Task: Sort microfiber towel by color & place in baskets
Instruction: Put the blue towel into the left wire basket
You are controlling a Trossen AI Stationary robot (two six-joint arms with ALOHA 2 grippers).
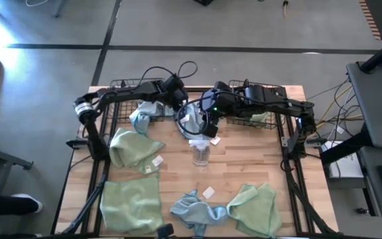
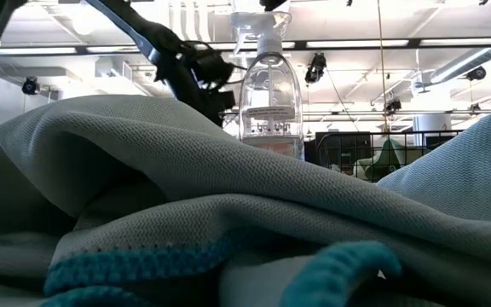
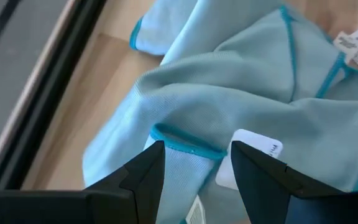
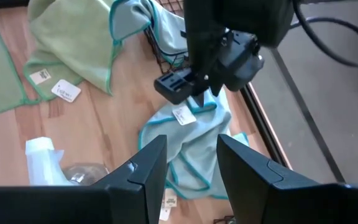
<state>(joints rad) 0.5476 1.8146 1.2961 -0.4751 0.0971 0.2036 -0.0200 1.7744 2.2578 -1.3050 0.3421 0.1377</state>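
Note:
A crumpled light blue microfiber towel [image 1: 192,123] [image 3: 247,81] lies on the wooden table, just in front of the gap between the two black wire baskets [image 1: 128,99] [image 1: 270,99]. My left gripper [image 3: 194,163] [image 4: 196,101] is open and low over it, a raised fold with a teal hem between its fingertips and a white tag [image 3: 257,149] beside one finger. My right gripper [image 4: 191,163] is open and higher up, over the same towel's near side, holding nothing. A second light blue towel [image 1: 141,117] hangs over the left basket's near rim. My left gripper comes at the towel's raised, teal-hemmed fold [image 3: 185,144] slanting down from the table's left and far side, one open finger on each side of it. Whether the fingertips touch the cloth cannot be told.
A clear spray bottle [image 1: 201,153] [image 2: 271,85] stands just near of the towel. Pale green towels [image 1: 134,147] [image 1: 131,202] [image 1: 254,207] and another light blue one [image 1: 194,209] lie across the near half of the table. A green towel [image 1: 260,117] lies in the right basket.

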